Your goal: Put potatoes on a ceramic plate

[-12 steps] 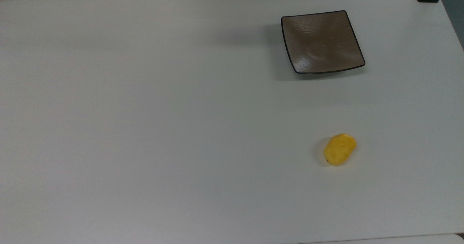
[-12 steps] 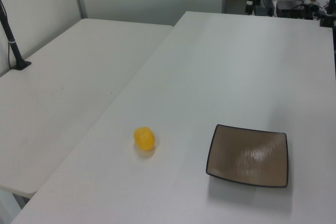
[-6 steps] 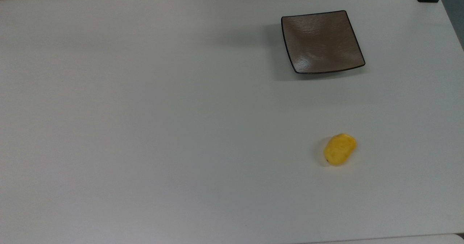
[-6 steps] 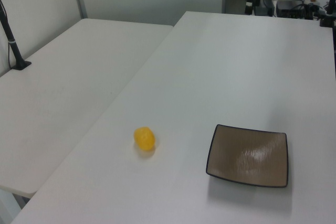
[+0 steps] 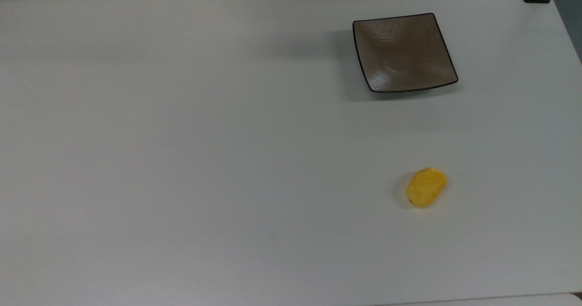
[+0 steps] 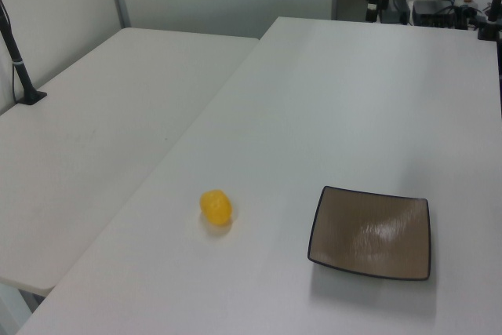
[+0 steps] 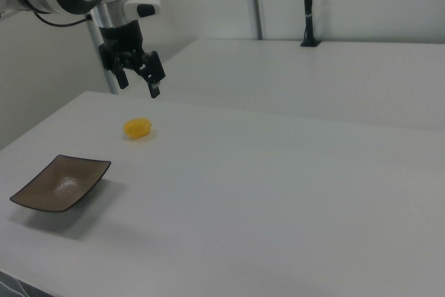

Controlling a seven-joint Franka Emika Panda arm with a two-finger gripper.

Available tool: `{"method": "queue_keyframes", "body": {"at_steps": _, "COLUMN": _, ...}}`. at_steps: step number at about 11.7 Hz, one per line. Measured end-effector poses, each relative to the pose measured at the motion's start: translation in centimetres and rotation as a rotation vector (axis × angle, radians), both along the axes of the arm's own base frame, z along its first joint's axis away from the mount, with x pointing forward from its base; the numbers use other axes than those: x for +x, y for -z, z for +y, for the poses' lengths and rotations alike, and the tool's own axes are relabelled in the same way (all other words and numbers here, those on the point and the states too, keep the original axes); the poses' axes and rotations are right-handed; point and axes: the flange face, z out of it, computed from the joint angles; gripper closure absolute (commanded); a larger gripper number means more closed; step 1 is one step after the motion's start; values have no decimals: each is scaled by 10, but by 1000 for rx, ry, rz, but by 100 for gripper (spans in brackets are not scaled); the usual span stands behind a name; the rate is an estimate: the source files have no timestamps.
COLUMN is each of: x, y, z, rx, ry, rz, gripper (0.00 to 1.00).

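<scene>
Potato, small, yellow, oval (image 5: pixel 426 187), lies lower right on the white table (image 5: pixel 182 137), well apart from the square brown-grey ceramic plate (image 5: pixel 403 52); the black gripper (image 7: pixel 138 80), seemingly spread and empty, hangs upper left in the right view.

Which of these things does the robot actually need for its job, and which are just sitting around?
Needed: potato, ceramic plate, gripper with open fingers.

Just there: black post on the neighbouring table, dark clutter beyond the table's far edge.
</scene>
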Motion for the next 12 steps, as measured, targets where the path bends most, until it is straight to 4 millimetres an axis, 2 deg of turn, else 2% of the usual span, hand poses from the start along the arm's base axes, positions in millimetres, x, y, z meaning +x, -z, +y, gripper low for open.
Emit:
{"method": "queue_keyframes", "body": {"at_steps": 3, "x": 1, "y": 1, "z": 12, "rx": 0, "ry": -21, "rz": -3, "gripper": 0}}
{"method": "queue_keyframes", "body": {"at_steps": 5, "x": 6, "y": 4, "z": 38, "rx": 2, "ry": -65, "rz": -7, "gripper": 0}}
{"method": "queue_keyframes", "body": {"at_steps": 9, "x": 29, "y": 3, "z": 111, "rx": 27, "ry": -23, "rz": -30, "gripper": 0}}
{"method": "queue_keyframes", "body": {"at_steps": 12, "x": 45, "y": 5, "z": 167, "rx": 63, "ry": 115, "rz": -37, "gripper": 0}}
